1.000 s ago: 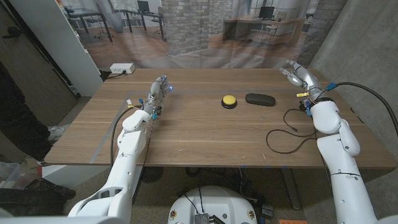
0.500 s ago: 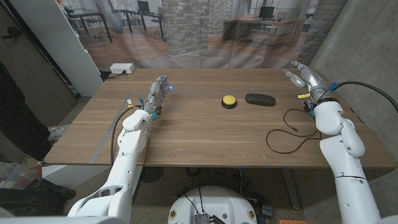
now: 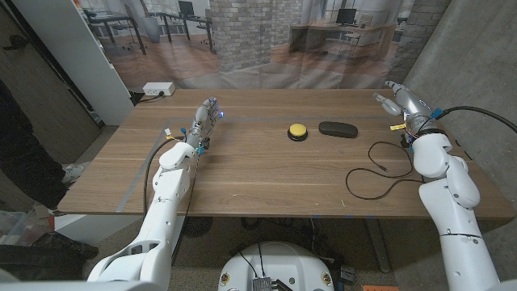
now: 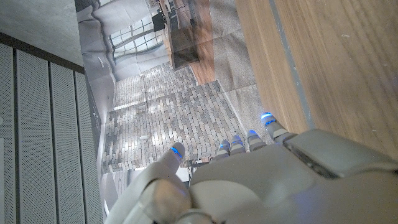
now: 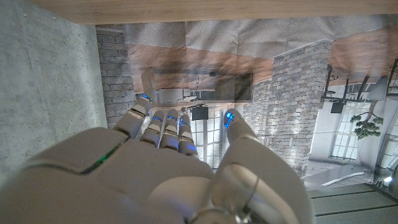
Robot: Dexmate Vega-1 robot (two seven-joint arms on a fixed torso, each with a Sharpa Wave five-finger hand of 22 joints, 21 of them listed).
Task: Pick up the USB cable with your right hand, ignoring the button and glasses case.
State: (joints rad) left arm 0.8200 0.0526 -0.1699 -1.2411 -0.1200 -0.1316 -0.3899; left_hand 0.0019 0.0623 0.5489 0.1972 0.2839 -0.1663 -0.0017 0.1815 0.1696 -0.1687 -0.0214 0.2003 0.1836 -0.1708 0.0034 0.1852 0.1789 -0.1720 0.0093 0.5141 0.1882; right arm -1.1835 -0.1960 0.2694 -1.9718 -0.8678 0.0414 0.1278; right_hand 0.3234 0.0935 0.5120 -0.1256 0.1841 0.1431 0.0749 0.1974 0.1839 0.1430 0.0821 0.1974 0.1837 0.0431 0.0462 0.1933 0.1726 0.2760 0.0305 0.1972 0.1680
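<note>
A thin black USB cable [image 3: 373, 171] lies in a loose loop on the right side of the wooden table [image 3: 266, 174], close to the front edge. My right hand [image 3: 400, 99] is raised at the table's far right corner, behind the cable and apart from it, fingers spread and holding nothing; its back faces up and its fingers [image 5: 165, 127] point at the brick-wall backdrop. My left hand [image 3: 206, 120] stands at the far left of the table, fingers straight and empty, also seen from behind as my left hand [image 4: 249, 180].
A yellow button [image 3: 297, 130] and a black glasses case [image 3: 338, 128] sit side by side at the back middle, left of my right hand. A white power strip [image 3: 158, 89] lies on the table's back left corner. A concrete wall [image 3: 477, 56] stands close on the right.
My right hand and forearm have drifted to the right and slightly to the front, toward the table's right edge. The left arm and the objects have stayed put.
</note>
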